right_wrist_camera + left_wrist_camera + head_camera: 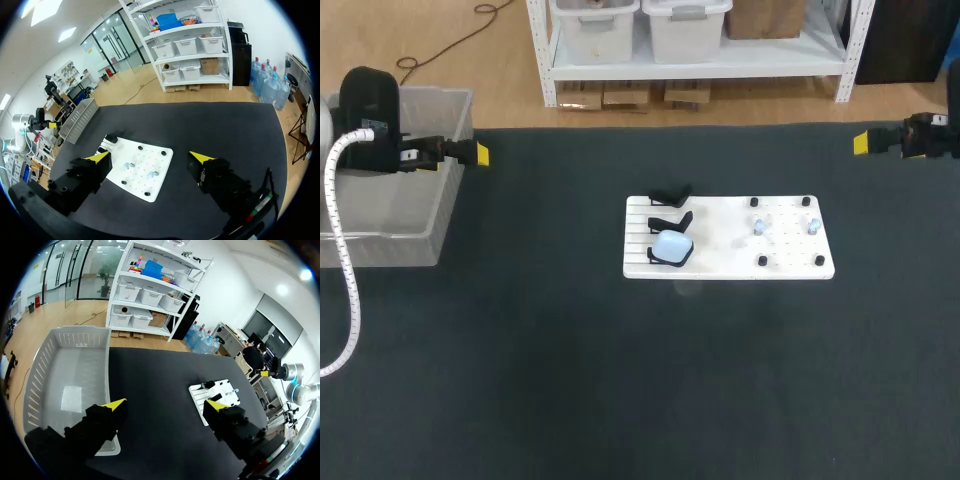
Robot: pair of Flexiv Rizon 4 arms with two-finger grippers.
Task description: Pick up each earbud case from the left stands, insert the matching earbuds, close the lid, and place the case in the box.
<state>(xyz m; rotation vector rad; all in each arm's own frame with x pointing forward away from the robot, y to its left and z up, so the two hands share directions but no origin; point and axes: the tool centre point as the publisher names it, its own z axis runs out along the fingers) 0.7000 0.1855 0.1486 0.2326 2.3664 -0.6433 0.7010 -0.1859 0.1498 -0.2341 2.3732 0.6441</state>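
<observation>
Earbud case (671, 245): pale, rounded, propped on the nearest of three black stands at the left end of the white board (720, 250). The two stands behind it (671, 221) hold nothing. Just right on the board are two small earbuds (758, 226) (812, 224), lying among black pegs.

Farther back, the left gripper (167, 404) hangs by the box (380, 250) at the table's left, fingers spread, nothing held. The right gripper (150, 157) is at the far right, also spread wide and empty. Both are well apart from the board.

Case looks light, hard and glossy, so probably slippery. Best pinched across its two broad sides, clear of the lid seam. Can't tell whether the lid is open. Earbuds are tiny and would flick away easily.
</observation>
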